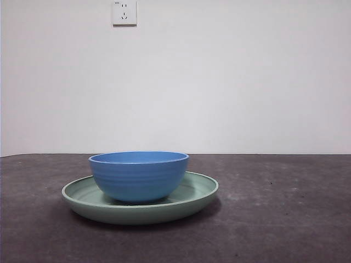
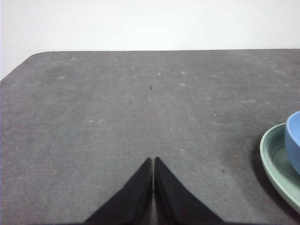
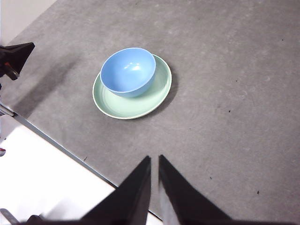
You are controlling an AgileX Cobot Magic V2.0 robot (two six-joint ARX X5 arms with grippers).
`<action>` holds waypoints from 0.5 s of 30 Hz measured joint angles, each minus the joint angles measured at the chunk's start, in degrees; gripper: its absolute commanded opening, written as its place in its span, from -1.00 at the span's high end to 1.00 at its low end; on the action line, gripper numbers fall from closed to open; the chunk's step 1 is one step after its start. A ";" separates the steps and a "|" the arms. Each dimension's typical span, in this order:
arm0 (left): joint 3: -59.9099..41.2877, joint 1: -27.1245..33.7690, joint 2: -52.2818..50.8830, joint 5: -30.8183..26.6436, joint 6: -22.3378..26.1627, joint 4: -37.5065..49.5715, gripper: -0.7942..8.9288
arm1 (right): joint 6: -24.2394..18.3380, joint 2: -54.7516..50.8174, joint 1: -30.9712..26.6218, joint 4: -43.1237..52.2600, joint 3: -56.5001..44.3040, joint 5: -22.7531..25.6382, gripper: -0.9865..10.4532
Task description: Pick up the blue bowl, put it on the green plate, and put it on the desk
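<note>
I see the blue bowl (image 1: 139, 175) sitting upright in the green plate (image 1: 196, 193), off-centre toward one rim, plate flat on the desk (image 1: 285, 219). Left gripper (image 2: 153, 161) hangs over bare desk beside the plate, fingers closed on nothing. Right gripper (image 3: 154, 159) is high and well back from the plate, fingers nearly together, empty. I judge the bowl-on-plate step is done; what's left is bowl to desk. Next move needs fingers opened and a grip over the bowl's rim.

Left pincer (image 2: 153, 161) with jaws pressed together, right pincer (image 3: 154, 160) nearly closed, both held clear, empty.
</note>
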 measured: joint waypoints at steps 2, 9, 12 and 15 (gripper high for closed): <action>0.00 0.00 0.00 0.02 0.00 0.00 0.82 | 0.00 0.00 0.00 0.00 0.00 0.00 0.79; 0.00 0.00 0.00 0.02 0.00 0.00 0.82 | 0.00 0.00 0.00 0.00 0.00 0.00 0.79; 0.00 0.00 0.00 0.02 0.00 0.00 0.82 | 0.00 0.00 0.00 0.00 0.00 0.00 0.79; 0.00 0.00 0.00 0.02 0.00 0.00 0.82 | 0.09 -0.52 -0.02 0.46 -1.53 0.04 0.79</action>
